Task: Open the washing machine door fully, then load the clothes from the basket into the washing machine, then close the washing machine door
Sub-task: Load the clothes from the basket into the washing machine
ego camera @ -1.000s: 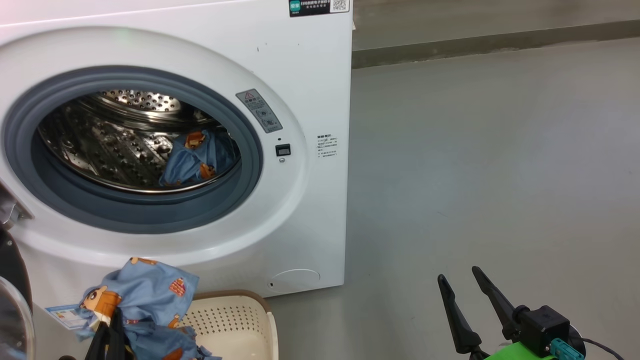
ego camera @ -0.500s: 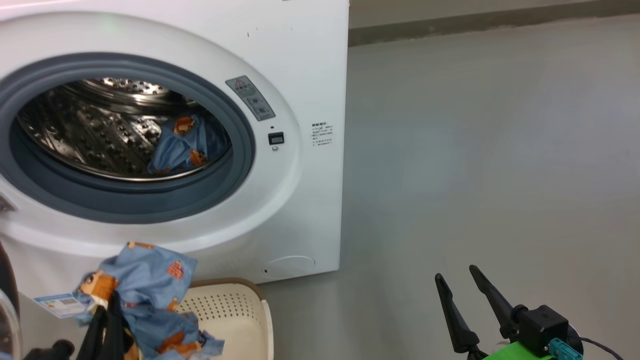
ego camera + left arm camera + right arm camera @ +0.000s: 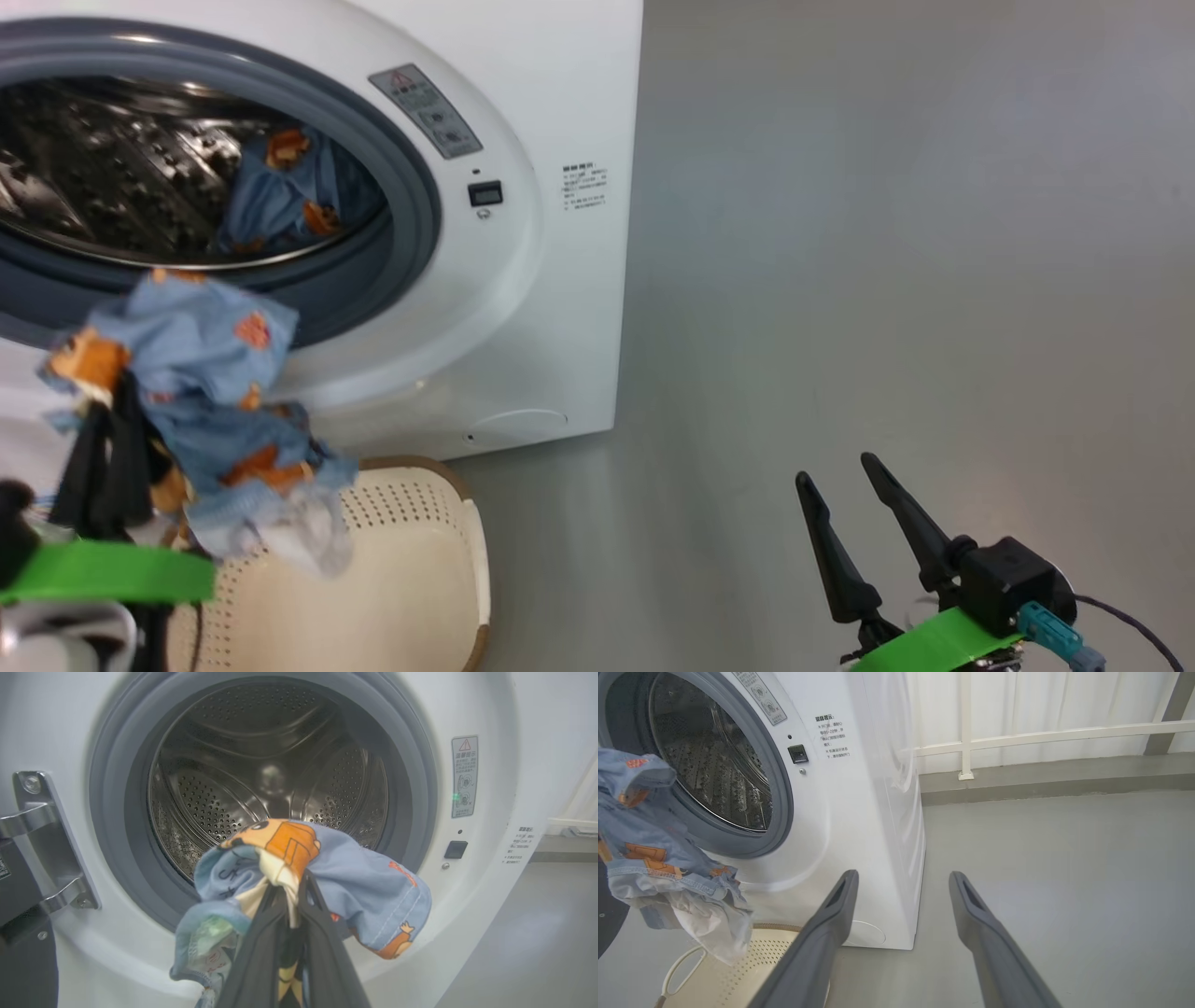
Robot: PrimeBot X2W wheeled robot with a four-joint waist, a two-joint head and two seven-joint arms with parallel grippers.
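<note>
The white washing machine (image 3: 560,280) stands with its drum open, and one light blue printed garment (image 3: 280,187) lies inside. My left gripper (image 3: 103,411) is shut on more of the clothes (image 3: 205,364), a blue bundle with white lining. It hangs above the cream basket (image 3: 411,560), in front of the grey gasket's lower lip. In the left wrist view the dark fingers (image 3: 261,952) pinch the clothes (image 3: 364,891) before the drum. The washing machine door (image 3: 23,961) shows as a dark edge by its metal hinge. My right gripper (image 3: 836,469) is open over bare floor.
Grey floor (image 3: 887,233) stretches to the machine's right. A white railing (image 3: 1041,735) and curtain run along the back wall. My right gripper (image 3: 903,875) points past the machine's right corner, with the basket (image 3: 738,970) at its lower left.
The camera has tilted down and shifted. My left gripper has moved the bundle roughly level to in front of the lower edge of the drum opening. The right gripper has stayed open.
</note>
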